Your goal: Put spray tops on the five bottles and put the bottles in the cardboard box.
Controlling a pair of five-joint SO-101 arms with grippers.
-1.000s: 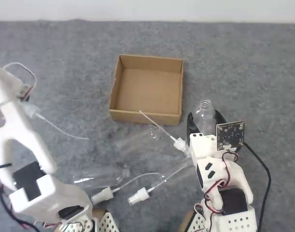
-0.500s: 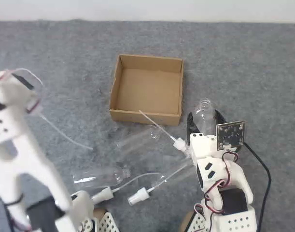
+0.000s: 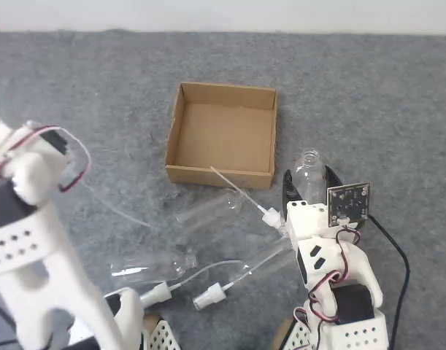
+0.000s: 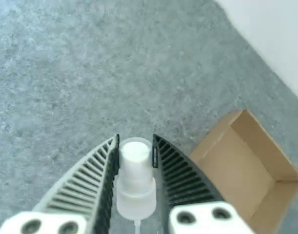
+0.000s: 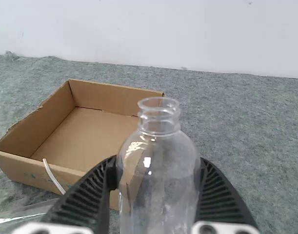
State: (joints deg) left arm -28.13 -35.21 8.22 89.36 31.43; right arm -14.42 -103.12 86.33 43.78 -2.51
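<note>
left gripper (image 4: 135, 146): pinching spray top (image 4: 135, 192), tube trailing free for insertion | right gripper (image 5: 156, 170): clamped on bottle (image 5: 158, 139), upright, mouth up to receive it | cardboard box (image 5: 97, 129): just beyond

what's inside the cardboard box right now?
Only the bare floor of the cardboard box shows, with no bottles in it. A spray top's tube sits just outside the front wall. The inner face of that wall is hidden in the high view.
</note>
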